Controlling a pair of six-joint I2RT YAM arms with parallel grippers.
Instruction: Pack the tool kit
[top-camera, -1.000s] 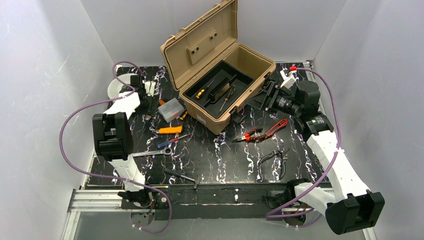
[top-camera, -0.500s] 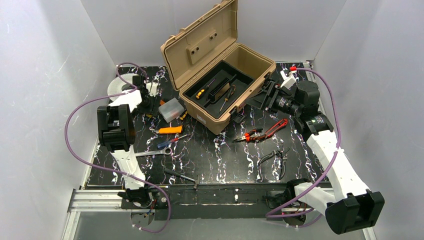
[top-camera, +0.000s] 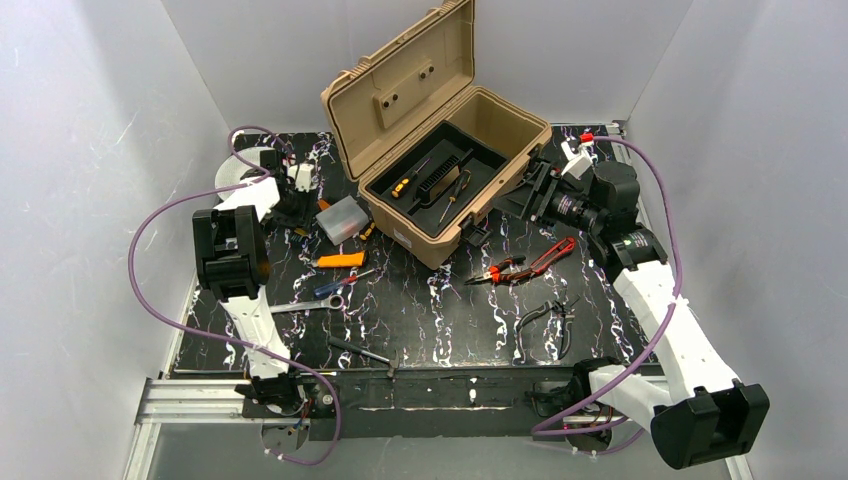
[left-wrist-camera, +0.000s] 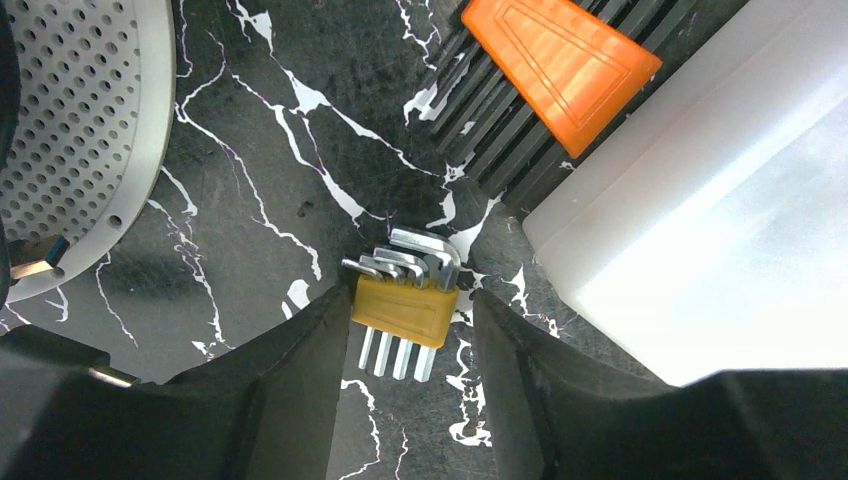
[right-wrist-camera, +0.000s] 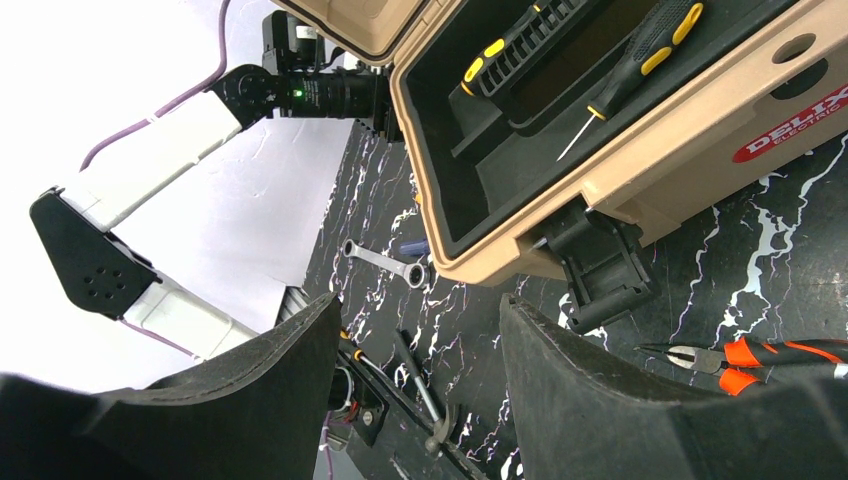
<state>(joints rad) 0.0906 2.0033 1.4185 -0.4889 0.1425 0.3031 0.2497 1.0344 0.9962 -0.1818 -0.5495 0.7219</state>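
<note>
Toolbox (top-camera: 412, 232) sits open at back centre of the worktop (top-camera: 450, 300), lid (top-camera: 395, 85) tipped up and back; black tray (top-camera: 482, 152) inside holds two screwdrivers (top-camera: 408, 183) and a black ribbed piece (top-camera: 440, 175); left gripper (left-wrist-camera: 410, 300) is down at back left, between the grey spool (left-wrist-camera: 70, 130) and the clear box (left-wrist-camera: 720, 230); its jaws are narrow and straddle the hex keys (left-wrist-camera: 405, 312), which lie flat on the worktop in a yellow holder; one finger is right at the holder's edge, a thin strip of worktop shows at the other, so no firm clamp is visible; an orange holder with black hex keys lies just beyond, against the clear box; right gripper (right-wrist-camera: 418, 300) hangs just beside the toolbox's right front corner, near a black latch (right-wrist-camera: 600, 265); jaws wide, nothing between them; cannot tell if it touches the box; loose on the worktop: red pliers (top-camera: 525, 262) in front of the box on the right, black pliers (top-camera: 545, 318) nearer the bases, orange knife (top-camera: 338, 260), blue-handled screwdriver (top-camera: 340, 283) and wrench (top-camera: 305, 305) left of centre, hammer (top-camera: 365, 353) at the near edge; all well apart from the tray.
</note>
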